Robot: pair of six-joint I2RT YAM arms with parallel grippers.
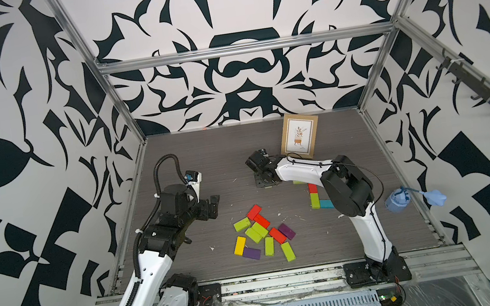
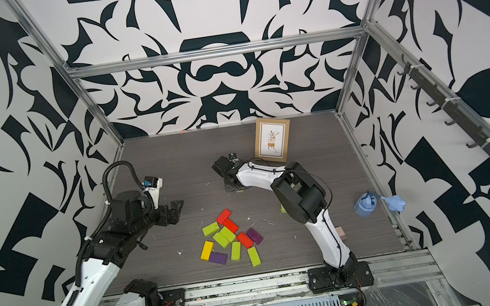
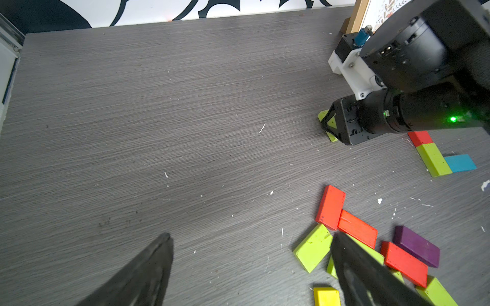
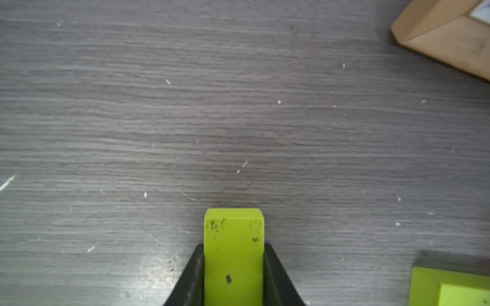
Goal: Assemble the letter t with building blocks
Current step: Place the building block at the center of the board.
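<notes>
A loose pile of building blocks [image 1: 256, 232], lime, red, purple and yellow, lies at the centre front of the grey table in both top views. Further right a red block [image 1: 312, 188], a lime block [image 1: 315, 201] and a teal block [image 1: 326, 203] lie joined in an L. My right gripper [image 4: 233, 247] is low over the table behind them, shut on a lime block [image 4: 233, 254] that sticks out past its fingertips. Another lime block [image 4: 450, 288] lies beside it. My left gripper [image 3: 250, 235] hangs open and empty, left of the pile.
A wooden picture frame [image 1: 300, 136] stands at the back, just behind the right gripper. A blue object [image 1: 397, 200] sits by the right wall. A pale pink block [image 2: 341, 233] lies near the right arm's base. Patterned walls close in three sides.
</notes>
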